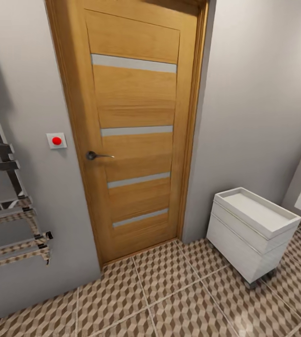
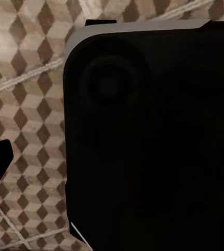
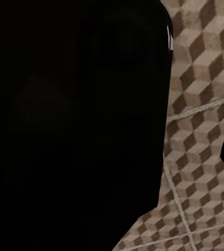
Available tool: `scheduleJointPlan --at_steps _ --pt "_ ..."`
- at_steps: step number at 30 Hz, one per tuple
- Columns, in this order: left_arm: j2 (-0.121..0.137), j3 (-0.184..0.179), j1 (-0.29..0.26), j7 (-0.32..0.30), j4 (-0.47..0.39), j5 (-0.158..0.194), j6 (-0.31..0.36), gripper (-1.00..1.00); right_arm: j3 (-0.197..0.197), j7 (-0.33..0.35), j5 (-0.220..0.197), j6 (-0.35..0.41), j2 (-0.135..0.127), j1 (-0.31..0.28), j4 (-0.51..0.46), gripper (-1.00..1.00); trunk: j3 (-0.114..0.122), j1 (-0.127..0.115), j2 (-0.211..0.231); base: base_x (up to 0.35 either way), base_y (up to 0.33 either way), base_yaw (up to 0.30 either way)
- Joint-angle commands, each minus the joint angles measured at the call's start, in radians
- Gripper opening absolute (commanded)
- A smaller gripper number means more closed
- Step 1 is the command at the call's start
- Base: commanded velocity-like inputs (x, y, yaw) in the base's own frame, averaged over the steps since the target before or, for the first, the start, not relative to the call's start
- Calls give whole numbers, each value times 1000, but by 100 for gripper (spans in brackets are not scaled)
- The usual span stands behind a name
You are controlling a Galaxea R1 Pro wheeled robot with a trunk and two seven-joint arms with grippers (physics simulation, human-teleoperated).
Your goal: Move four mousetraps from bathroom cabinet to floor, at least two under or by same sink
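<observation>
In the head view, the cube-patterned bathroom floor (image 1: 169,290) is seen below a closed wooden door (image 1: 134,126), with the white cabinet (image 1: 251,231) standing right of it, its recessed top bare. In the left wrist view, patterned tile (image 2: 28,104) is seen beside a dark body; in the right wrist view, likewise (image 3: 200,130). Whether either gripper is clenched or released cannot be told.

No legible text, labels, brands or numbers anywhere; wall plate (image 1: 56,140) bears just a plain red dot.

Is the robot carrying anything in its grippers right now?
It cannot be told. Both wrist views are mostly blocked by a dark body over the bathroom floor, and the head view shows the cabinet beside the door.
</observation>
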Motion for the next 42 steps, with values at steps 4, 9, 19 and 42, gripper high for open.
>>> scheduleJointPlan --at_steps 4,9,19,42 --pt "0 0 0 0 0 1 -2 100 1 0 1 -2 1 0 0 100 -1 0 0 0 0 285" --pt "0 0 0 0 0 1 -2 100 2 0 1 -2 1 0 0 100 -1 0 0 0 0 293" --pt "0 0 0 0 0 1 -2 100 0 0 2 -32 1 0 0 100 -1 0 0 0 0 296" --pt "0 0 0 0 0 1 -2 100 -1 0 0 -41 1 0 0 100 -1 0 0 0 0 296"
